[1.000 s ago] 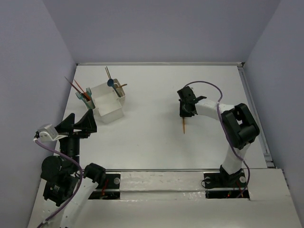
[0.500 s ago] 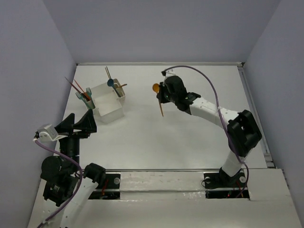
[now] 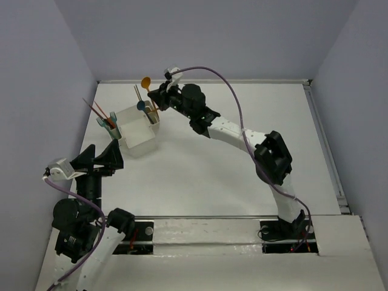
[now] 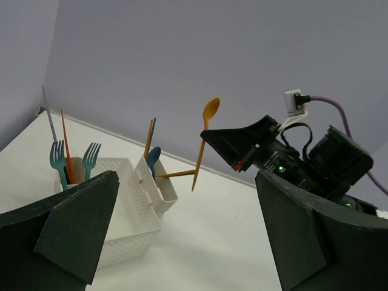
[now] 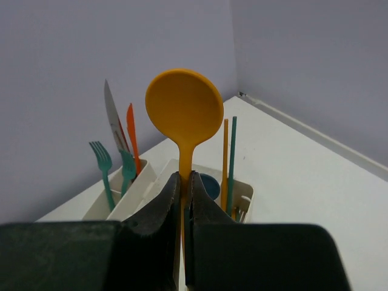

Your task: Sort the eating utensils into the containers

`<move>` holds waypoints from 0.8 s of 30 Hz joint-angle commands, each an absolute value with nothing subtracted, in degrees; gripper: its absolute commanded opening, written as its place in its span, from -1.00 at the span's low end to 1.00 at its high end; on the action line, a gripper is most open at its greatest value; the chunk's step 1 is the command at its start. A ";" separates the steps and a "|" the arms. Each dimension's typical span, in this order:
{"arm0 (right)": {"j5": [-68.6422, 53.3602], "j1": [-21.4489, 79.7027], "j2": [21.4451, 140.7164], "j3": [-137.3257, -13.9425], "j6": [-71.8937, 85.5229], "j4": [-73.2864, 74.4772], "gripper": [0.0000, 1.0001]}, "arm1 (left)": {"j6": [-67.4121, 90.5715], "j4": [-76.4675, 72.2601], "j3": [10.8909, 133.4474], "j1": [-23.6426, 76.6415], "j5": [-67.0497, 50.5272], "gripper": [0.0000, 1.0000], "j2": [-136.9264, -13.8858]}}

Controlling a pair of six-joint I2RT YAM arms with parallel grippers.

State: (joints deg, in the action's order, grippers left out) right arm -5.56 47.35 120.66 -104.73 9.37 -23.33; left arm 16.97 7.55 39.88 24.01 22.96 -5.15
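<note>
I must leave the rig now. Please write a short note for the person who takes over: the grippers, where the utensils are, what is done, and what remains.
Right gripper: shut on the orange spoon, bowl up, in the air close to the right end of the white box.
Left gripper: open, holds nothing, on the near side of the box.
Done: teal forks and an orange knife stand in the left end compartment; the teal spoon and two sticks stand in the right end one.
Left: probably lower the orange spoon beside the teal spoon and release. The top view shows no other loose utensil.
</note>
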 commanded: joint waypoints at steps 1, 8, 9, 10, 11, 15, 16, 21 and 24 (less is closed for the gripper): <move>-8.96 47.99 126.45 -112.48 4.23 -28.21 -1.00 | 16.09 5.10 39.90 24.35 23.64 0.98 -5.71; -9.40 47.99 133.59 -120.40 2.81 -28.21 -1.00 | 16.17 5.36 39.90 24.35 23.47 0.98 -5.98; -9.67 47.99 134.55 -120.58 2.90 -28.39 -1.00 | 16.08 5.27 39.90 24.35 23.47 0.98 -5.98; -9.84 47.99 134.91 -120.59 2.90 -28.39 -1.00 | 16.08 5.27 39.90 24.35 23.38 0.98 -6.06; -9.76 47.99 135.26 -120.67 3.07 -28.48 -1.00 | 16.08 5.19 39.90 24.35 23.38 0.98 -6.15; -9.67 48.52 135.35 -117.35 2.55 -30.67 -1.00 | 16.00 5.10 39.99 24.35 23.20 0.98 -6.24; -9.67 48.52 135.00 -116.64 2.55 -31.46 -1.00 | 16.08 5.10 39.99 24.35 23.20 0.98 -6.15; -9.23 49.04 133.77 -112.06 3.52 -34.28 -0.93 | 16.08 5.01 39.99 24.35 23.12 0.98 -6.15; -9.23 49.57 133.24 -111.71 3.60 -33.75 -0.35 | 15.91 4.92 39.90 24.35 23.12 0.98 -6.24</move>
State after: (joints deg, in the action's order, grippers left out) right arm -8.99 48.29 135.90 -112.55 3.97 -29.71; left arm 16.80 7.53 39.88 24.01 23.07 -5.26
